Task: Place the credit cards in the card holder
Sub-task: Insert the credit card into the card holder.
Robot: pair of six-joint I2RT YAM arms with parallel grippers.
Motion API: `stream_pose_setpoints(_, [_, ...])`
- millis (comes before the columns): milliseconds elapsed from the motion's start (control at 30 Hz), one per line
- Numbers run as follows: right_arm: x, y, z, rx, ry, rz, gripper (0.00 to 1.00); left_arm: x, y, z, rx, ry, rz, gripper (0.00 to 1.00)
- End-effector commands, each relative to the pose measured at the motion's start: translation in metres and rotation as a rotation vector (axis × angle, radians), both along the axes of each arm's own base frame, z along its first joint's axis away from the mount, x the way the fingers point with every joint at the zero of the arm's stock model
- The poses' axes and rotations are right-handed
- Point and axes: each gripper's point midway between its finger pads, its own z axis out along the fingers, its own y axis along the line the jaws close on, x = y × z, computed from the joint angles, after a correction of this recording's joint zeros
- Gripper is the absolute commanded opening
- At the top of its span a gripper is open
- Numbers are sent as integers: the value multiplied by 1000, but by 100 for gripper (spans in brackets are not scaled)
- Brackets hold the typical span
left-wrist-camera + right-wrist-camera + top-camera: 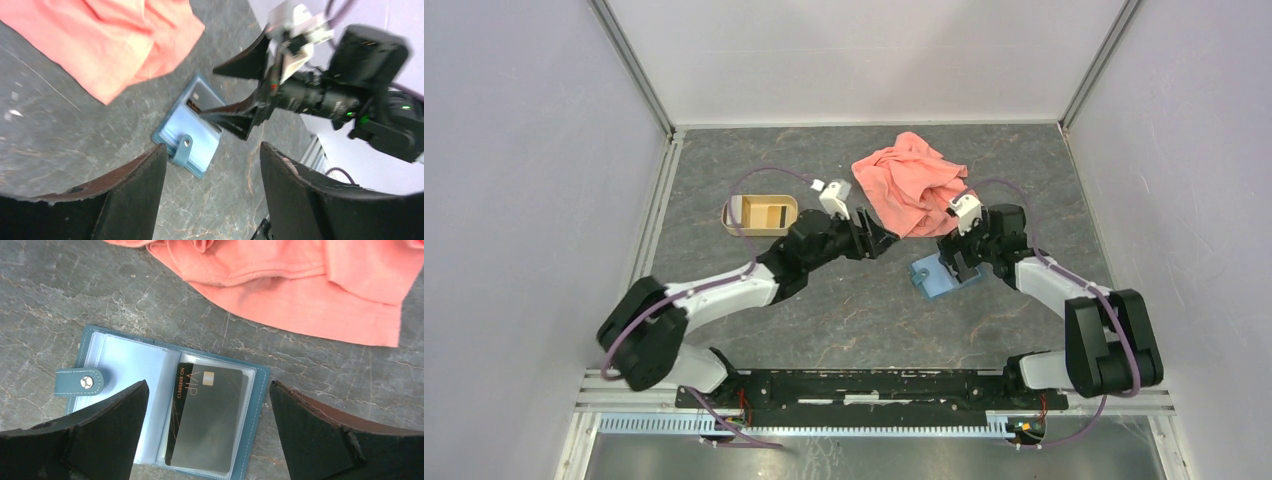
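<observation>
Print on credit card (210,420) reads only from right wrist

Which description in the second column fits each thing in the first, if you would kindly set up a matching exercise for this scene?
Things:
1 card holder
2 salmon cloth
3 tan tray
4 VIP card

Descriptions:
A crumpled at the far side
B tucked in a clear pocket
C lying open under the right end effector
D farthest left in the top view

Pairs: 1-C, 2-A, 3-D, 4-B
</observation>
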Motion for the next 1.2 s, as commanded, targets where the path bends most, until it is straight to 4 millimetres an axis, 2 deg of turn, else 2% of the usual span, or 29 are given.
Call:
stream_pose_setpoints(0, [4,1,-9,-52,36,47,98,11,43,44,73,-258,131,82])
stream_pose_setpoints(67, [6,-2,-11,-70,37,38,98,9,59,53,79,-298,180,98])
stream_pose_setpoints(200, [10,-6,-14,-92,37,22,98,6,90,51,55,-289,270,100])
stream_pose_setpoints(333, [8,-7,-18,-99,49,12,98,-7,91,41,13,-265,206,100])
stream_pose_setpoints(533, [8,-4,-15,-86,44,29,98,-26,73,23,-47,-208,79,100])
stream_pose_setpoints(667, [3,13,8,-18,-18,124,98,-34,56,11,-56,-165,7,99])
stream_pose_setpoints(767, [9,12,23,-25,-70,128,98,-39,37,7,-70,-155,-46,92])
stream_pose_setpoints(833, [13,6,22,-50,-75,109,98,-40,22,1,-76,-132,-77,85])
stream_pose_setpoints(1033, [10,-7,-1,-112,13,83,98,-31,-25,-26,-68,-52,-156,60])
stream_pose_setpoints(1167, [10,-8,-8,-120,37,85,97,-24,-53,-39,-72,-22,-194,53])
